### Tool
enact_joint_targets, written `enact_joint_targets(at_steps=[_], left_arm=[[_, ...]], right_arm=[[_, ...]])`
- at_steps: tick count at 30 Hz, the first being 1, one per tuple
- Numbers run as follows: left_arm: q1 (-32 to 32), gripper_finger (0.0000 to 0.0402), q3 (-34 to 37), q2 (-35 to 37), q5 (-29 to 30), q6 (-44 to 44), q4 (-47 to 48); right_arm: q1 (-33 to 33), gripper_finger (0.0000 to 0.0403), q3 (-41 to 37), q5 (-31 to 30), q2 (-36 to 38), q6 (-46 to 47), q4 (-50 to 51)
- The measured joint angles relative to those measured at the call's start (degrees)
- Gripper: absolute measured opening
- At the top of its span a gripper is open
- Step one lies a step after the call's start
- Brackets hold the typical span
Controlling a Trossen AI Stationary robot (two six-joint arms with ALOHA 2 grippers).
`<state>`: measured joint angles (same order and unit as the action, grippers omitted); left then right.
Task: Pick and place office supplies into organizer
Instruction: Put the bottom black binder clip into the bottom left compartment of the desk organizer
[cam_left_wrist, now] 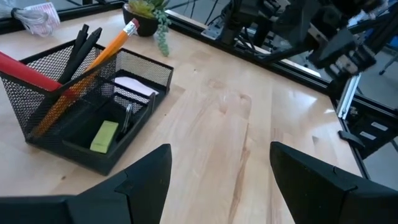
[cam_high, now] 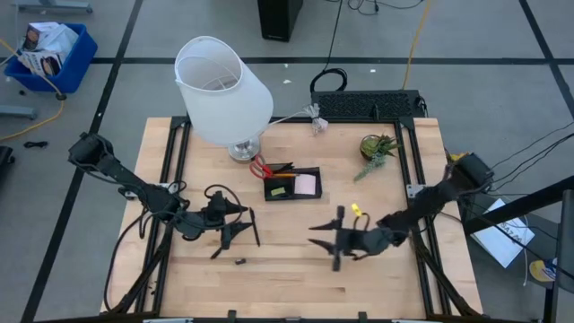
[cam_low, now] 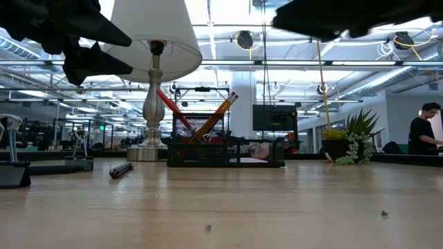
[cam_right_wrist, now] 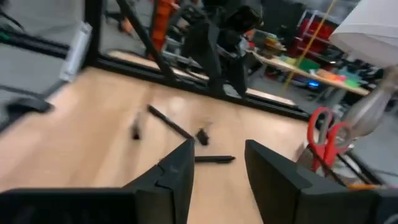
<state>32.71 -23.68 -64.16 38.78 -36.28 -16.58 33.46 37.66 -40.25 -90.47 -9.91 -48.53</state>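
Orange pencil (cam_left_wrist: pixel 93 62) leans diagonally in organizer (cam_high: pixel 291 184) (both grippers open, empty)

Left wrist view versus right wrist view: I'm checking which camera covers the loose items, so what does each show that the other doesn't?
Only the left wrist view shows the inside of the black mesh organizer, with a yellow-green block, a white pad and an orange pencil, plus the potted plant. Only the right wrist view shows loose black pens on the bare table. Both show the red-handled scissors and open dark fingers.
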Motion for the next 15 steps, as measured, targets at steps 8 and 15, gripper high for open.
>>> enact_joint_targets(at_steps=[8, 15], left_arm=[[-0.1, 0.0274, 0.0, 0.0, 0.0, 0.0, -0.4], [-0.1, 0.0273, 0.0, 0.0, 0.3, 0.2, -0.5]], right_arm=[[2.7, 0.0137, -13.8, 8.3, 17.2, 7.5, 0.0], [-2.1, 0.0137, -23.6, 25.6, 33.5, 14.4, 0.6]])
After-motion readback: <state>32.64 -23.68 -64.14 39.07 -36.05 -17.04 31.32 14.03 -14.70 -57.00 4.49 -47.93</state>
